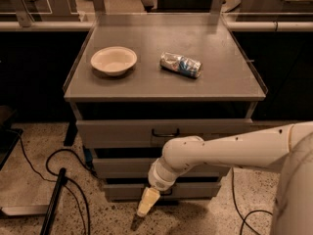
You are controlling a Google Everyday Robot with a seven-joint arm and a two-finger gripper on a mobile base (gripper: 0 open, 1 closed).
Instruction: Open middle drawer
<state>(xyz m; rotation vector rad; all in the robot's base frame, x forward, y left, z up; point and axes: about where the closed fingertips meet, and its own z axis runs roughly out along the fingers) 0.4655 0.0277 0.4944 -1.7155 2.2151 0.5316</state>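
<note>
Cabinet top [146, 84]: grey metal, matt, smooth. Middle drawer [120, 167] front: same matt grey metal. Bowl [113, 60]: cream, smooth, dull sheen; material unclear. Can [181, 64]: crumpled metal, glossy. Arm [234, 148]: cream plastic shell, smooth, slight sheen. Gripper [148, 201], low before the bottom drawer [195, 190]: pale, matt, plastic-looking. Floor [29, 190]: speckled stone, rough-looking.

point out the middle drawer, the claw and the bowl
middle drawer [120, 168], camera view, bare left part of its front
claw [143, 209], camera view, its tip, low before the bottom drawer [195, 190]
bowl [113, 60], camera view, its inside centre
</note>
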